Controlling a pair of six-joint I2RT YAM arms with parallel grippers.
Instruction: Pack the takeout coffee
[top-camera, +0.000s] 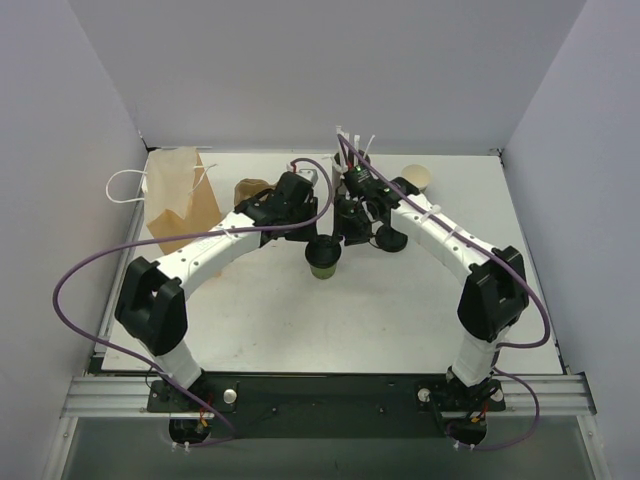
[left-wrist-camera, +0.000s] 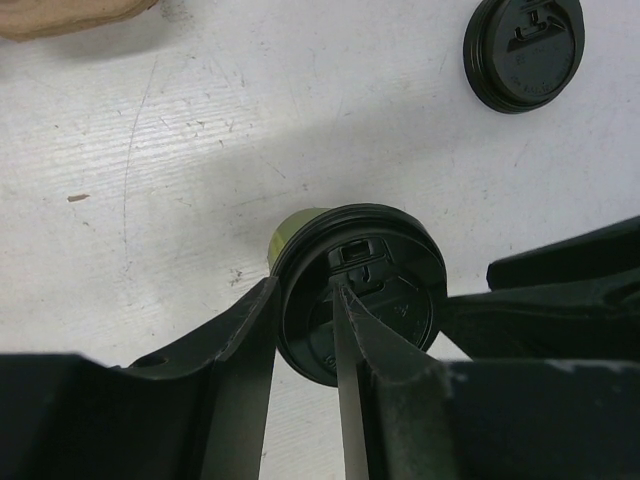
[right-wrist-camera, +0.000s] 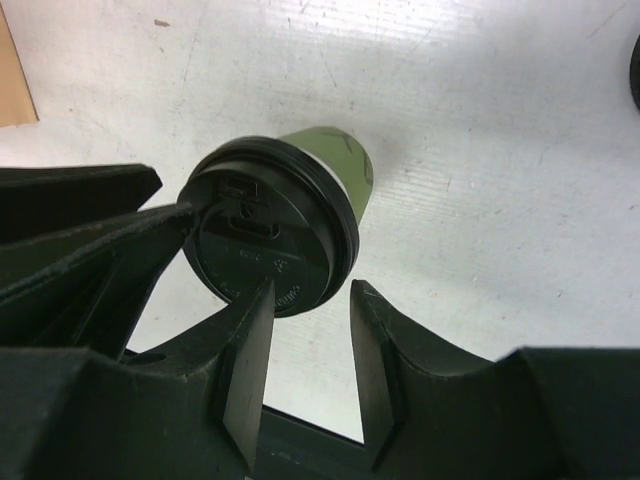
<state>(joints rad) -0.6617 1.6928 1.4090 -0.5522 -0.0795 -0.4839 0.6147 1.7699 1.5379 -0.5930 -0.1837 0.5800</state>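
Fingers (right-wrist-camera: 248, 370) of the right gripper (right-wrist-camera: 312, 295) stand apart, empty, just beside the upright takeout coffee (top-camera: 323, 258), well right of the paper bag (top-camera: 178, 200). The left gripper (left-wrist-camera: 303, 290), on the bag side, straddles the rim of the black lid (left-wrist-camera: 400, 290); whether it pinches, I cannot tell.

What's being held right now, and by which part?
Right pincer holds nothing; left pincer sits over the cup lid, a grip cannot be told.

Spare black lid (top-camera: 390, 240) on white table (top-camera: 300, 320); lidless cup (top-camera: 416, 177) behind.
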